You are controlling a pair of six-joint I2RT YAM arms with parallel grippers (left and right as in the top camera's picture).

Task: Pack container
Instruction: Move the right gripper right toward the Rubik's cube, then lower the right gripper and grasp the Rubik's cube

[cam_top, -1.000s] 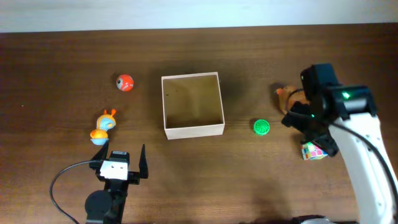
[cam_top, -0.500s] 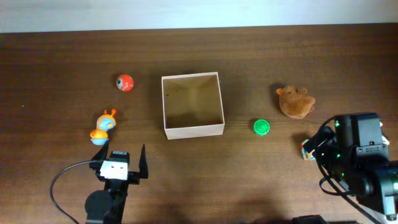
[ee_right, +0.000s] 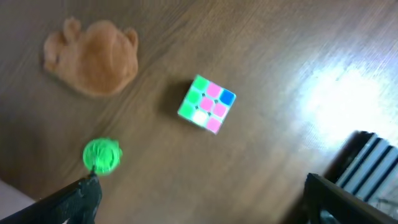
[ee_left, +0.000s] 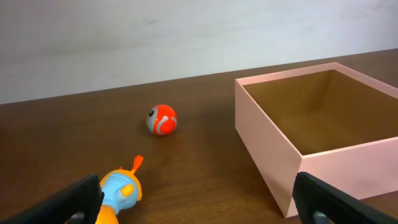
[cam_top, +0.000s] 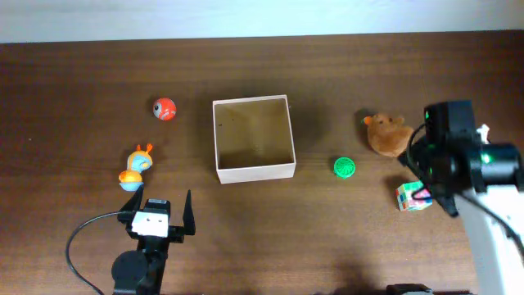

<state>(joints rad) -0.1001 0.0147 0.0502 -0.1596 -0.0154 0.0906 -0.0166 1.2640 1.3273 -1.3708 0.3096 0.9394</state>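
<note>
The container [cam_top: 254, 169], a square white-walled box with a tan inside, stands mid-table and holds nothing. It also shows at the right of the left wrist view [ee_left: 267, 146]. My left gripper [cam_top: 158, 206] is open and empty near the front edge, its fingers wide apart [ee_left: 199, 205]. My right gripper [cam_top: 430, 176] is open and empty, held high above a multicoloured cube [cam_top: 412, 197]. In the right wrist view the gripper [ee_right: 205, 205] is below the cube [ee_right: 207, 104], a brown plush toy [ee_right: 93, 56] and a green ball [ee_right: 102, 155].
A red ball [cam_top: 164, 108] [ee_left: 161, 119] and a blue-and-orange toy [cam_top: 137, 166] [ee_left: 118, 193] lie left of the container. The brown plush [cam_top: 389, 133] and green ball [cam_top: 345, 168] lie right of it. A black cable [cam_top: 82, 238] loops by the left arm.
My right arm swung from over the plush toward the front right, then back up beside the cube. The toys, the container and the left arm have not moved.
</note>
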